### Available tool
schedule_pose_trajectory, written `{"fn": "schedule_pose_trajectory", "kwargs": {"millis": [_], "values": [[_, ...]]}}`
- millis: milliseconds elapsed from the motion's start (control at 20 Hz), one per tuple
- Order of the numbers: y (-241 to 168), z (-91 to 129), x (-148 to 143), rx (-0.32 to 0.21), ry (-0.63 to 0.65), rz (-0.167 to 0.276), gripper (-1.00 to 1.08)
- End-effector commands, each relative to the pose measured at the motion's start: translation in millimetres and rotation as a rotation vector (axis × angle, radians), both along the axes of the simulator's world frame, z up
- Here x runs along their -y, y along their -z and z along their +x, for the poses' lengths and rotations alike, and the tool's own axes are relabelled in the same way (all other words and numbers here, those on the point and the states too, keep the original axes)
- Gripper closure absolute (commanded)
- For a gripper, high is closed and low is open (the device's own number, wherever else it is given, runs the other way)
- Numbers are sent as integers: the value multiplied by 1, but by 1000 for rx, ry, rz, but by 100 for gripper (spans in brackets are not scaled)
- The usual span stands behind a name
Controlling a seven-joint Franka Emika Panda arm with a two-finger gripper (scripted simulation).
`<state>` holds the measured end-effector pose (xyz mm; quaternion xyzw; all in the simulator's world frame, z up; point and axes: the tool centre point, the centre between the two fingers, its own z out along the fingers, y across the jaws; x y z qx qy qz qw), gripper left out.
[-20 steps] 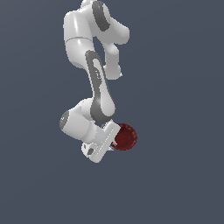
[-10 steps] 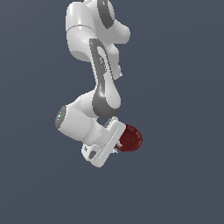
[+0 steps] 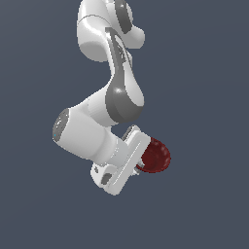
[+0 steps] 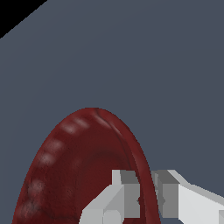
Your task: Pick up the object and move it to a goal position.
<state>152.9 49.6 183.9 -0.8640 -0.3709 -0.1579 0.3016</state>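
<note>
The dark red glossy bowl (image 3: pixel 155 155) hangs at the end of my white gripper (image 3: pixel 142 163), held clear of any surface against the plain grey background. In the wrist view the bowl (image 4: pixel 74 170) fills the lower part of the picture, its ribbed inside facing the camera. My gripper (image 4: pixel 146 197) is shut on the bowl's rim, one finger (image 4: pixel 120 194) inside the bowl and the other finger (image 4: pixel 175 192) outside it. In the exterior view the fingers are mostly hidden behind the white hand.
The white arm (image 3: pixel 112 82) rises from the gripper toward the top of the exterior view. A flat grey surface (image 4: pixel 131 57) lies behind the bowl in the wrist view, with a black corner (image 4: pixel 13 13) beyond its edge.
The arm has swung nearer the exterior camera and looks larger. The bowl has travelled with the gripper, shifting slightly toward the exterior view's right.
</note>
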Motion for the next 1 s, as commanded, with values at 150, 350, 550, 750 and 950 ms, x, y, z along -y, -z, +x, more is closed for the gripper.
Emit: {"fn": "schedule_pose_trajectory", "kwargs": {"millis": [150, 350, 550, 750, 950], "values": [[-30, 16, -8, 1, 1, 0, 108], [-45, 25, -13, 1, 1, 0, 108], [-54, 31, -16, 1, 1, 0, 108], [-59, 34, -17, 1, 1, 0, 108], [-62, 36, -18, 1, 1, 0, 108]]}}
